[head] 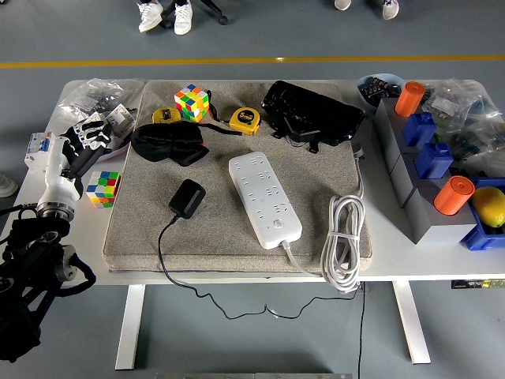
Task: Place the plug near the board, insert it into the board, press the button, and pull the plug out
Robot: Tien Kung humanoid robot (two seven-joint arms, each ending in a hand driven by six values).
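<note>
At the frame's left edge the robot's left hand [83, 142], white and black, hovers over the bench [47, 237] with fingers loosely spread, holding nothing; the right hand is out of view. The black plug [187, 197] lies to its right on the grey mat [134, 229], cord trailing toward the near edge. Just right of it, the white power board [264, 197] runs diagonally from upper left to lower right.

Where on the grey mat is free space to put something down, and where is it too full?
Bare mat lies between the black plug and the white power strip, and along the near edge left of the plug. The far edge is crowded: colour cube, two tape measures, black cloth, black case.
</note>
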